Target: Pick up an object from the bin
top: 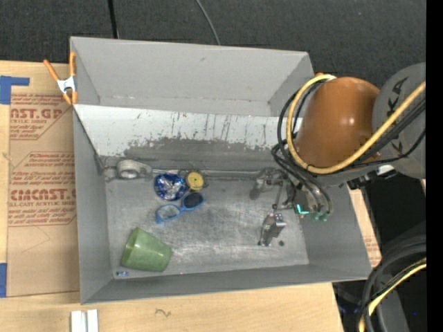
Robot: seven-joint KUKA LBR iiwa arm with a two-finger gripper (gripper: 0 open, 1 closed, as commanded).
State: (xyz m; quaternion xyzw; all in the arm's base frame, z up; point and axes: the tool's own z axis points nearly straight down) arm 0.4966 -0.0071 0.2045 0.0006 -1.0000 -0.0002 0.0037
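- Grey metal bin (208, 81) seen from above. The arm (401, 116), w/ orange cover (339, 123) at the wrist, comes in from the right.
- The end effector (268, 206) sits low over the bin floor, right of centre.
- Its fingers (272, 230) look spread wide: one tip twd the back of the floor, the other nearer the front wall.
- Only bare, scuffed floor btwn them. Nothing gripped, nothing touching.
- Every loose obj lies in the left half, well apart from the end effector, so no pick has been made.
- Closest are a small dark-blue piece (192, 200) and a yellow disc (195, 180), abt mid-bin. The disc is just behind the dark-blue piece.
- Crumpled blue-and-white wrapper (168, 184) is just left of the yellow disc. Touching or a hair apart, can't tell.
- Pale-blue ring (166, 213) lies flat just front-left of the dark-blue piece and is the other half of the same pair of blue glasses.
- These three make a loose cluster, not a heap.
- Grey roll (128, 169) lies flat at back-left, by the foot of the sloped back wall, near the left wall and apart from the cluster.
- Green cup (145, 250) lies on its side twd the front-left corner, alone, near the front wall. It's one of the things farthest from the end effector.
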